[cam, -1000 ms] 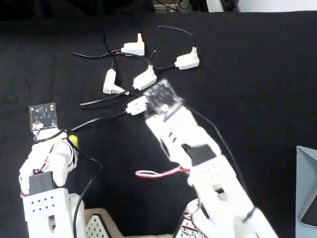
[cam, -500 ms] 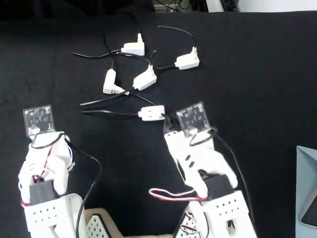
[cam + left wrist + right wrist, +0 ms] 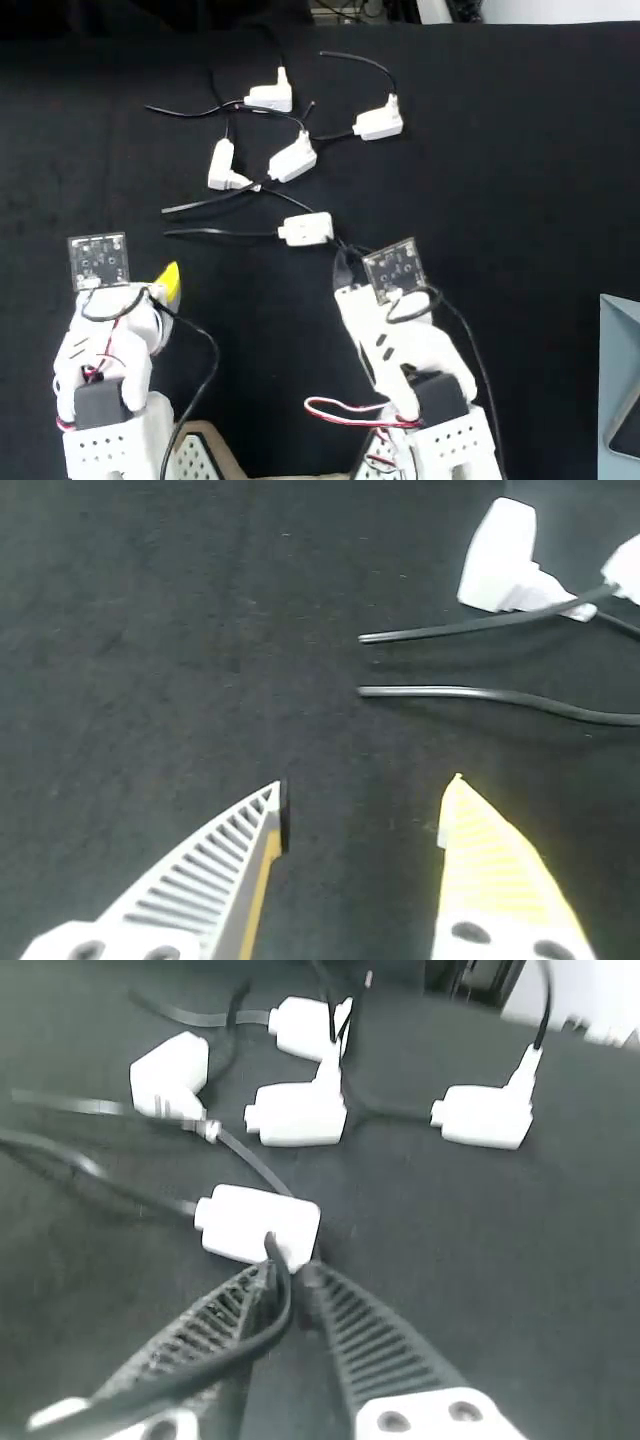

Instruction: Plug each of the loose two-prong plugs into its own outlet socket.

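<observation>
Right claw (image 3: 290,1268) is clenched on a black cord (image 3: 271,1295) beside the nearest outlet socket, left claw (image 3: 367,785) released; next the plug body must probably be grasped.

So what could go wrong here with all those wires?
The right gripper seems to pinch the black cord instead of the body of a plug, so pulling could twist or drag that plug rather than aim it. Cords by the middle plug cross one another, so tugging one may shift its neighbours. The left gripper hangs open, apart from every plug, steadying nothing.
</observation>
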Tool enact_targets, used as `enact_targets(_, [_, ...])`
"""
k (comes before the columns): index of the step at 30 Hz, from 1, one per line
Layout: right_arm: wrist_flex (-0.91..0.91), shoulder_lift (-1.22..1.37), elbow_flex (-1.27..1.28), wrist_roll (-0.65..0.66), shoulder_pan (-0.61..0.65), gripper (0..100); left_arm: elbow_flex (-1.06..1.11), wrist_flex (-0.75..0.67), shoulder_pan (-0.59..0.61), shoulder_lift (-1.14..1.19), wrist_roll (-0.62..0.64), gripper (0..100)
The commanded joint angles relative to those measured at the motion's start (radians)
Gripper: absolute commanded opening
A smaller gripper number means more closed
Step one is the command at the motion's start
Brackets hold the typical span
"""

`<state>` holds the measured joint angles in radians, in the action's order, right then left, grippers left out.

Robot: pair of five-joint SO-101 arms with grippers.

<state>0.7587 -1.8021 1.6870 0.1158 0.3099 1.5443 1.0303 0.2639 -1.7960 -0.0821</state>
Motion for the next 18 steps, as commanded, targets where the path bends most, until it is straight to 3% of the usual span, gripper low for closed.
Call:
enact_targets(1, [0.087, -0.093, -0.004, -0.077, -0.011, 19.9, -0.001, -0.003, -0.044, -0.002, 0.011, 24])
enact_targets(4, [0.129, -0.091, -0.004, -0.120, -0.011, 23.3, 0.019, -0.003, -0.067, -0.002, 0.005, 23])
enact_targets(10, [0.175, -0.091, -0.004, -0.149, -0.012, 18.8, 0.056, -0.003, -0.073, -0.002, 0.005, 17])
enact_targets(18, [0.319, -0.091, -0.004, -0.146, -0.012, 15.6, 0.110, -0.003, -0.071, -0.002, 0.005, 17])
